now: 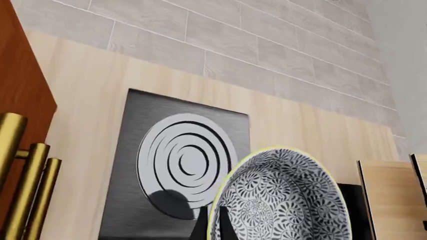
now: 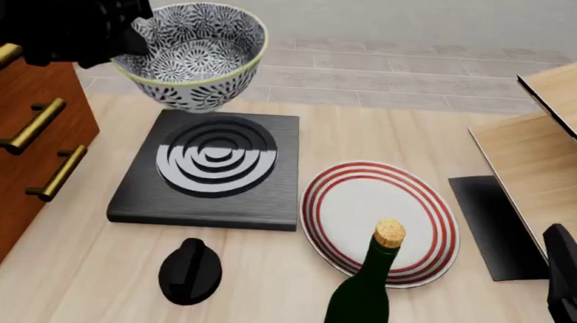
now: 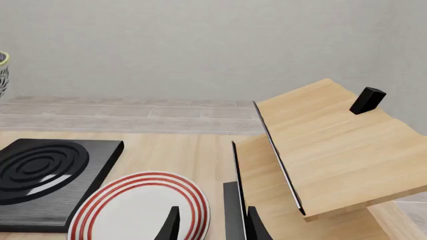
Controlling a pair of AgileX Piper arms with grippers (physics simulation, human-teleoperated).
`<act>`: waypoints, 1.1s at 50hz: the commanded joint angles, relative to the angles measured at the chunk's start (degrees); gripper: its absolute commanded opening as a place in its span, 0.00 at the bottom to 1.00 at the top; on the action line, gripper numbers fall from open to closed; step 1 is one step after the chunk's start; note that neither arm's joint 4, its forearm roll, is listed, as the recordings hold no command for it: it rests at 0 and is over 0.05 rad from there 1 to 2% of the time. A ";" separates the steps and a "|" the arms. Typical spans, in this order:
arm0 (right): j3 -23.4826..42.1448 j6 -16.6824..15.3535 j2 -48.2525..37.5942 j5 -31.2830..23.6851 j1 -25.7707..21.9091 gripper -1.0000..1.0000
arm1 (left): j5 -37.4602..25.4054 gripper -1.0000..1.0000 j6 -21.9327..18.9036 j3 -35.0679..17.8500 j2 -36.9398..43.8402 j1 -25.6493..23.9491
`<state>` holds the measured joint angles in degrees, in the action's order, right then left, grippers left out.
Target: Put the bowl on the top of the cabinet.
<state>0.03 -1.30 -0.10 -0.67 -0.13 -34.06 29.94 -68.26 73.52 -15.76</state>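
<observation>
The bowl, black-and-white floral with a pale rim, hangs in the air above the black hob, a little to the right of the cabinet's top. My left gripper is shut on the rim on the bowl's left side. In the left wrist view the bowl fills the lower right, and the left gripper pinches its rim. The reddish-brown cabinet with brass handles stands at the left edge, and its side shows in the wrist view too. My right gripper waits low at the right, open and empty.
A black hob slab with ring marks lies under the bowl. A white plate with red rings, a green corked bottle and a black knob sit nearer. Pale wood boards stand at the right.
</observation>
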 commanded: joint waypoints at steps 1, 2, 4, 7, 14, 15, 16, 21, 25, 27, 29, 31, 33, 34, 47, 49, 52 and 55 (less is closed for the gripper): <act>0.08 0.08 -0.13 0.03 0.03 1.00 | -1.63 0.00 2.80 -1.63 0.76 0.02; 0.08 0.08 -0.13 0.03 0.03 1.00 | -1.63 0.00 2.79 -1.64 0.76 0.02; 0.05 0.09 -0.10 0.04 0.03 1.00 | -1.98 0.00 3.06 -1.65 0.79 0.52; -0.01 0.13 0.03 -0.04 0.03 1.00 | -2.81 0.00 2.88 -2.62 0.91 0.63; -0.01 0.18 -0.41 0.43 0.07 1.00 | -4.21 0.00 2.82 -4.25 1.08 1.79; -0.01 0.16 -0.62 0.63 0.07 1.00 | -4.57 0.00 2.55 -4.72 1.09 2.17; -0.01 0.16 -0.62 0.63 0.07 1.00 | -5.06 0.00 2.52 -5.19 1.09 2.72; 0.00 0.22 -2.12 2.15 0.08 1.00 | -6.51 0.00 2.30 -6.62 1.03 3.72; -0.01 0.27 -2.32 2.38 0.09 1.00 | -7.85 0.00 1.59 -8.17 1.36 5.00; -0.01 0.43 -2.17 2.27 0.20 1.00 | -8.30 0.00 1.34 -8.08 1.39 6.67; -0.01 0.46 -2.14 2.28 0.25 1.00 | -8.30 0.00 1.15 -7.93 1.38 7.19; 0.01 0.48 -2.51 2.65 0.24 1.00 | -8.87 0.00 1.50 -8.55 1.38 7.41; 0.00 0.46 -2.59 2.71 0.17 1.00 | -9.56 0.00 1.49 -9.23 1.31 8.27; 0.00 0.47 -2.51 2.62 0.16 1.00 | -9.82 0.00 1.58 -9.53 1.31 8.35; -0.02 0.48 -2.09 2.10 0.14 1.00 | -13.53 0.00 1.87 -14.11 0.89 13.16; -0.02 0.54 -2.15 2.15 0.16 1.00 | -14.11 0.00 1.73 -15.10 1.07 13.57; -0.02 0.58 -1.84 1.85 0.19 1.00 | -14.68 0.00 2.12 -15.64 1.01 14.20; -0.01 0.69 -1.84 1.83 0.24 1.00 | -15.49 0.00 3.22 -16.34 0.19 14.64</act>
<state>0.02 -0.77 -2.16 1.42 0.05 -47.22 32.31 -81.59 74.55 -3.43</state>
